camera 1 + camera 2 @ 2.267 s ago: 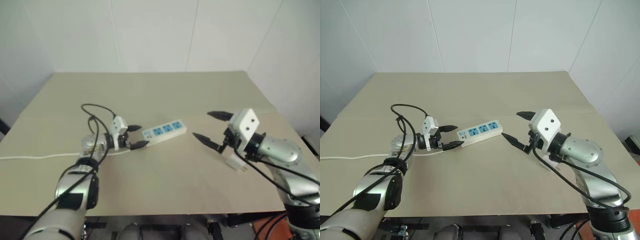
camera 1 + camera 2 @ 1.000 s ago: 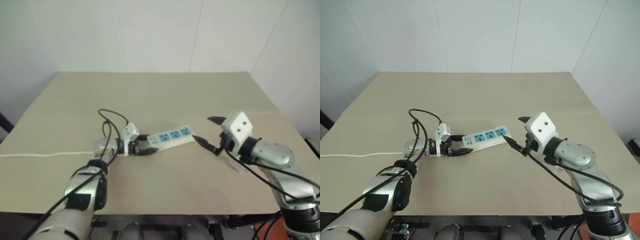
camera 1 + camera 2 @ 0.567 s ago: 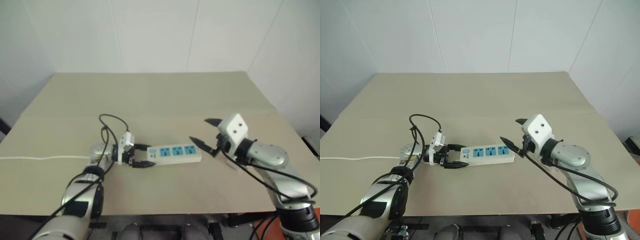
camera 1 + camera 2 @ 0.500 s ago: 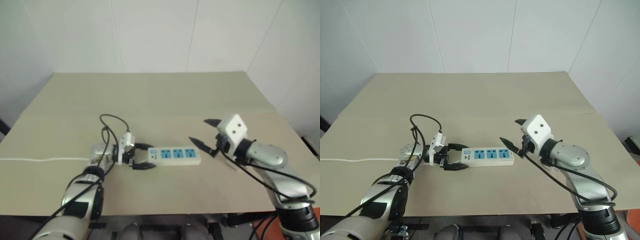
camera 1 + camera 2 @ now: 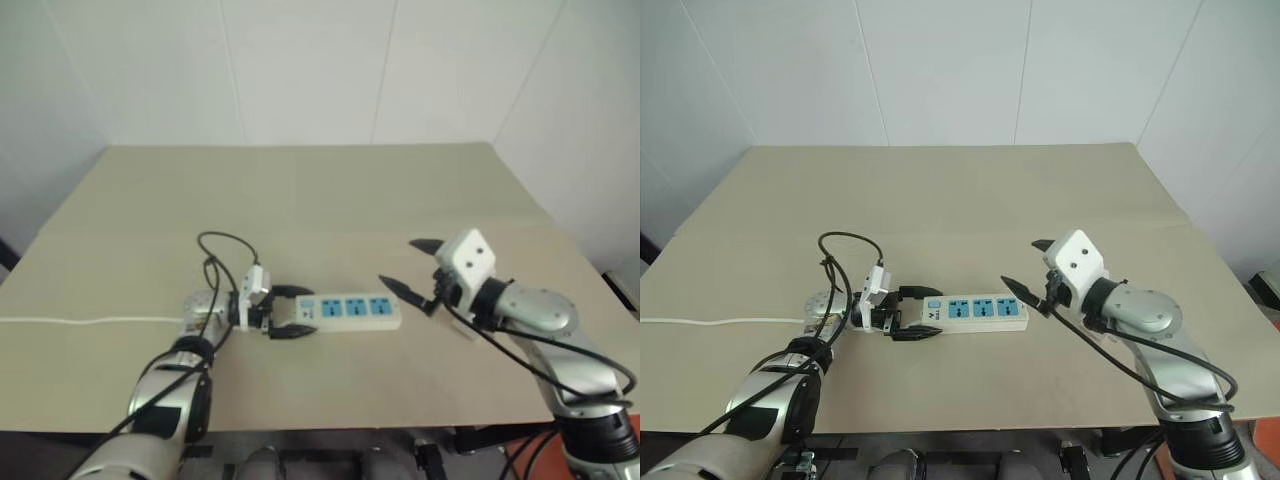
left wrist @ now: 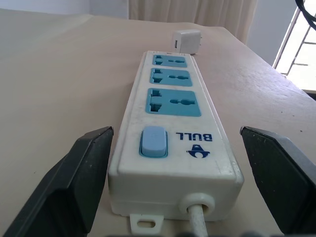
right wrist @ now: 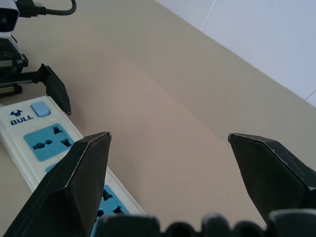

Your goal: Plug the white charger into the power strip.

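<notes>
Two grippers stand spread wide and empty, so we judge the step in hand to be fetching the white charger [image 6: 186,40]. Our left gripper [image 5: 919,313] has its fingers straddling the cord end of the power strip [image 5: 977,312] without clamping it, one finger on each side. Our right gripper [image 5: 1025,268] hovers just off the strip's far end, grasping nothing.

To do this well, we would swing the right gripper to the charger, close on its flat sides, and keep the prongs free and pointing down toward a socket. The left gripper could steady the strip while we push straight in; a tilted push would likely shove the strip along the counter [image 5: 940,190].

The charger is a small white cube lying on the counter just beyond the strip's far end, seen from the left wrist; we cannot make out its prongs. The strip is a long white bar with three blue socket faces, a pale blue switch at the cord end, and a thin white cord [image 5: 720,321] trailing off toward the left.
</notes>
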### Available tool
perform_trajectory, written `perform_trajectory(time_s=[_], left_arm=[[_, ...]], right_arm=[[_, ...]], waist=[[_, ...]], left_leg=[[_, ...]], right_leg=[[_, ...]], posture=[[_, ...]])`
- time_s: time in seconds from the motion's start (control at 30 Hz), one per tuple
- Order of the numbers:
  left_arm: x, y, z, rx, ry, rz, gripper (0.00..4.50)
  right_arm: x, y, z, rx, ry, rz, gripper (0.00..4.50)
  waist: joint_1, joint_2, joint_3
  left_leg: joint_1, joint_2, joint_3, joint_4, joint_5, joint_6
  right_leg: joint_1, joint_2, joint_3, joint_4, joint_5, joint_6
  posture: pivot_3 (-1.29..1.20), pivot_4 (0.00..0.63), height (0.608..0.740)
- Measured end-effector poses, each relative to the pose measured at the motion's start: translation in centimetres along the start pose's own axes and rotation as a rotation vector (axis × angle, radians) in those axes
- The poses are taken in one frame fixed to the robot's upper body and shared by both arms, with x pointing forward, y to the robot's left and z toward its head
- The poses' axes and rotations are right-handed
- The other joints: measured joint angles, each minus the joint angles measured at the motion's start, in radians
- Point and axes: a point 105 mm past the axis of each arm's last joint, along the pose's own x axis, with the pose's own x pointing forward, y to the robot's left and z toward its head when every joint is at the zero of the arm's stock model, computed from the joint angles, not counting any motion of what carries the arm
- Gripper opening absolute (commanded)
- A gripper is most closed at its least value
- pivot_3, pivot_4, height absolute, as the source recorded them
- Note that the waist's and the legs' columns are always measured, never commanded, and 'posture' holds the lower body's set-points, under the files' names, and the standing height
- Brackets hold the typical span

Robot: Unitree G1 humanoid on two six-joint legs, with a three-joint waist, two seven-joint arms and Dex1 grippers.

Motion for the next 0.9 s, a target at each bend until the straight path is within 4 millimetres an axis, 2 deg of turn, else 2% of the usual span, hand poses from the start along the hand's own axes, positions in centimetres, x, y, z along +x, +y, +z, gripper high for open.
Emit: perform_trajectory(time_s=[0.13,0.17,0.2,0.27,0.4,0.5,0.6,0.73,0.8,0.9], left_arm=[[0.0,0.2,-0.2,-0.009,0.007,0.022,4.48],[0.1,0.2,-0.3,-0.008,0.015,0.027,4.08],[0.1,0.3,-0.3,-0.005,0.024,0.028,3.94],[0.2,0.3,-0.4,0.011,0.041,0.027,3.32],[0.3,0.3,-0.4,0.011,0.045,0.022,3.24],[0.4,0.3,-0.3,0.016,0.048,0.022,3.24],[0.5,0.3,-0.3,0.028,0.055,0.012,3.24],[0.5,0.2,-0.2,0.043,0.066,-0.014,3.24],[0.6,0.1,-0.1,0.048,0.068,-0.027,3.24],[0.8,0.0,0.0,0.055,0.066,-0.041,3.24]], right_arm=[[0.0,0.0,0.2,-0.003,-0.007,-0.003,4.5],[-0.1,0.1,0.3,-0.007,-0.011,-0.001,4.5],[-0.1,0.1,0.4,-0.009,-0.013,0.0,4.5],[-0.1,0.2,0.4,-0.009,-0.014,0.001,4.5],[-0.3,-0.1,0.2,-0.006,0.014,-0.011,4.5],[-0.9,-1.4,0.0,0.03,0.123,-0.008,4.5],[-2.2,-3.5,0.6,0.007,0.281,-0.002,4.5],[-4.1,-6.2,0.3,0.061,0.562,0.038,4.5],[-4.4,-6.3,-0.2,0.097,0.648,0.081,4.5],[-4.5,-5.0,-1.1,0.118,0.758,0.204,4.5]], waist=[[0.0,0.0,0.0],[0.001,0.0,0.0],[0.001,0.0,0.0],[0.001,0.0,0.0],[0.002,0.0,0.0],[0.002,0.0,0.0],[0.005,0.001,-0.001],[0.003,0.001,-0.001],[0.002,0.001,-0.001],[0.003,0.001,-0.001]], left_leg=[[0.001,0.0,0.0,0.0,0.0,0.0],[0.001,0.0,0.0,0.0,0.0,0.0],[0.002,0.0,0.0,0.0,0.0,0.0],[0.002,0.0,0.0,0.0,0.0,0.0],[0.002,0.0,0.0,0.0,0.0,0.0],[0.001,0.0,0.0,0.001,0.0,0.0],[0.001,0.0,0.0,0.001,0.0,0.0],[0.0,0.0,0.0,0.0,0.0,0.0],[0.0,0.001,0.0,-0.001,0.0,0.0],[-0.003,0.0,0.0,-0.001,-0.001,0.001]], right_leg=[[0.001,0.0,0.0,0.0,0.0,0.0],[0.001,0.0,0.0,0.0,0.0,0.0],[0.001,0.0,0.0,0.001,0.0,0.0],[0.002,0.0,0.0,0.0,0.0,0.0],[0.002,0.0,0.0,0.0,0.0,0.0],[0.001,0.0,0.0,0.0,0.0,0.0],[0.001,-0.001,0.0,0.0,0.0,-0.001],[0.0,-0.001,0.0,-0.001,0.0,-0.001],[-0.001,-0.001,0.0,-0.002,0.0,-0.001],[-0.003,-0.001,0.0,-0.002,-0.001,-0.001]], posture=[[0.0,0.15,0.74],[0.0,0.15,0.74],[0.0,0.15,0.74],[0.0,0.15,0.74],[0.0,0.15,0.74],[0.0,0.15,0.74],[0.0,0.15,0.74],[0.0,0.15,0.74],[0.0,0.15,0.74],[0.0,0.15,0.74]])
